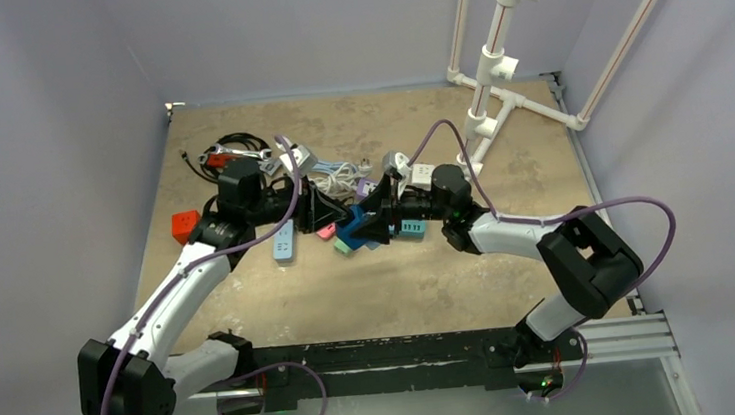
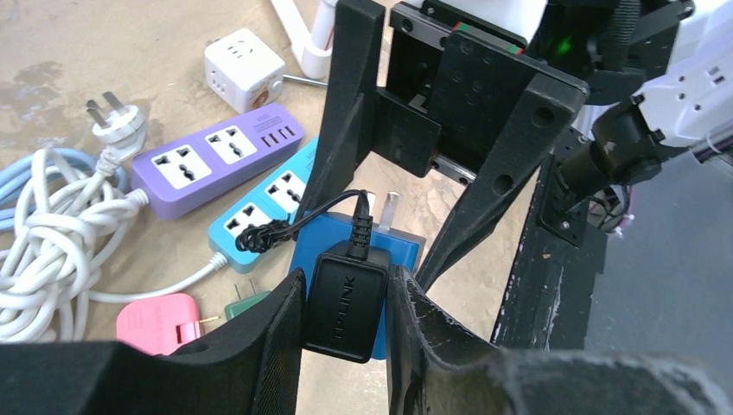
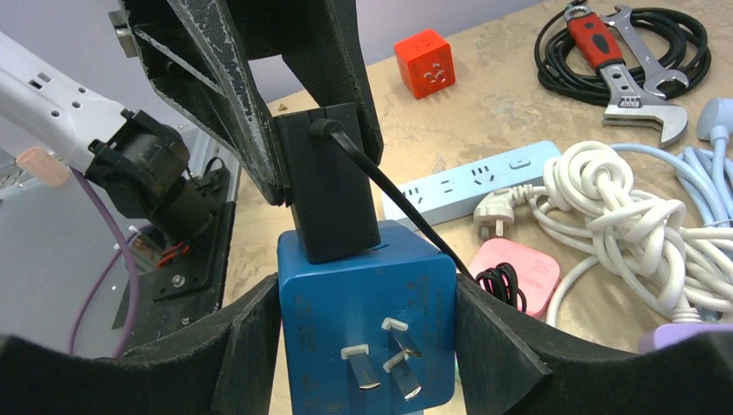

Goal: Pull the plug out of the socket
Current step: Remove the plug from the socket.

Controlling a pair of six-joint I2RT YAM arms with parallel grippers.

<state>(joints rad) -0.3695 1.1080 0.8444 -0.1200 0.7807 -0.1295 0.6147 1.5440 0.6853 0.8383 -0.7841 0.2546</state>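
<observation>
- The left gripper (image 2: 346, 298) is clenched on the black plug (image 2: 346, 307), one finger flat on each side of its body.
- The right gripper (image 3: 367, 303) is closed on the blue socket cube (image 3: 367, 303), gripping its two opposite sides. The face with metal prongs is turned toward the right wrist camera.
- The black plug sits against the top face of the blue socket cube. Its pins are not visible, so it looks seated.
- A thin black cord (image 3: 406, 216) leaves the plug's end and runs down beside the cube to a small bundled loop.
- Both grippers meet above the middle of the table (image 1: 380, 287), with plug and cube held off its surface.
- Below and beside them lie a pink plug (image 2: 160, 322), a teal power strip (image 2: 268, 203) and a purple power strip (image 2: 216, 164), with a knotted white cable (image 2: 52, 251) next to these.
- Farther out are a white cube socket (image 2: 245, 69), a red cube (image 3: 425, 62), and a wrench (image 3: 635, 86) lying on a black cable coil (image 3: 683, 35).
</observation>
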